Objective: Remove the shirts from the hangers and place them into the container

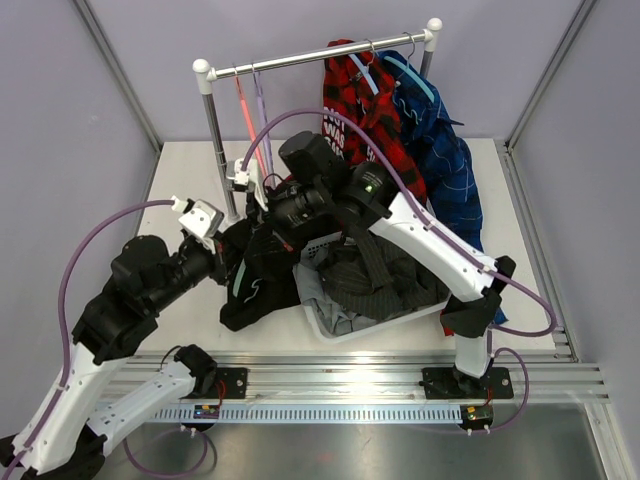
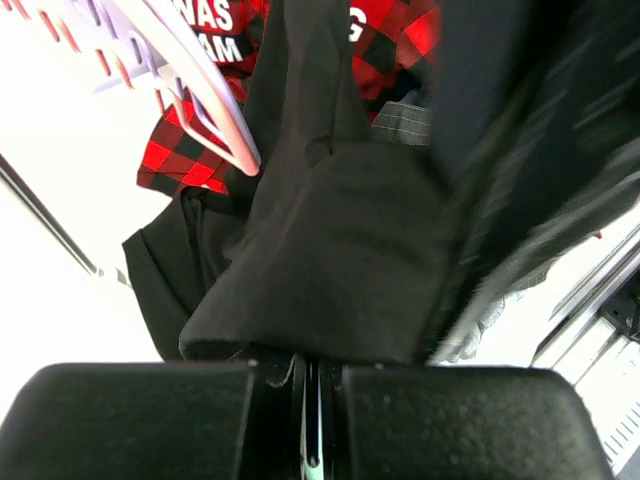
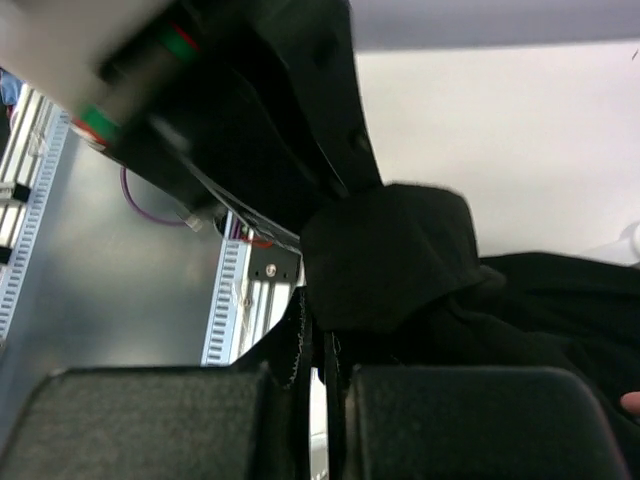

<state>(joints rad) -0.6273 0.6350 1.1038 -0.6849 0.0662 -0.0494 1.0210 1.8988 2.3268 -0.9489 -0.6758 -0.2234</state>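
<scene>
Beside the container [image 1: 345,333], my left gripper [image 2: 312,378] and right gripper [image 3: 318,352] each pinched tight a fold of the black shirt [image 2: 340,240]

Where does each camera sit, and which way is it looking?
Top camera: above and behind the robot, looking down at the table, rail and basket; the left arm and right arm show.
Left wrist: on the left arm, looking along the left gripper, shut on the black shirt; the red plaid shirt is behind.
Right wrist: on the right arm, looking along the right gripper, shut on black cloth.
Shared: both wrist views show the black shirt.
</scene>
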